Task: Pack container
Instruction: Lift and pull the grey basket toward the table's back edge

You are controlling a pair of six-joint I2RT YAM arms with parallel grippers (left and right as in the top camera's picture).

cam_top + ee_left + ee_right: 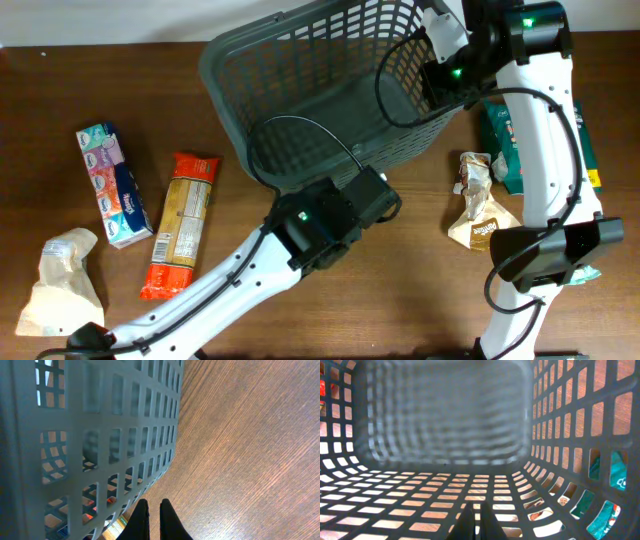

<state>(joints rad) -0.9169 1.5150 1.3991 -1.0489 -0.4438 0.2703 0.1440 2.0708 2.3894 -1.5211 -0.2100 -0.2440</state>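
The container (pixel 300 90), a large dark grey lattice basket, stands tilted at the back middle of the table and looks empty. My left gripper (pixel 152 516) is shut and empty, just outside the basket's lattice wall (pixel 100 445) near the middle of its front side, well above the wood. My right gripper (pixel 476 524) is shut and empty inside the basket, its tips just over a lattice wall (pixel 445 495) through which the table shows. In the overhead view the right wrist (pixel 450 60) reaches in over the basket's right rim.
On the left lie a tissue pack (pixel 110 185), an orange pasta packet (pixel 180 225) and a pale crumpled bag (pixel 60 280). To the right of the basket lie a brown crumpled packet (pixel 480 205) and a teal packet (pixel 505 140), partly behind the right arm.
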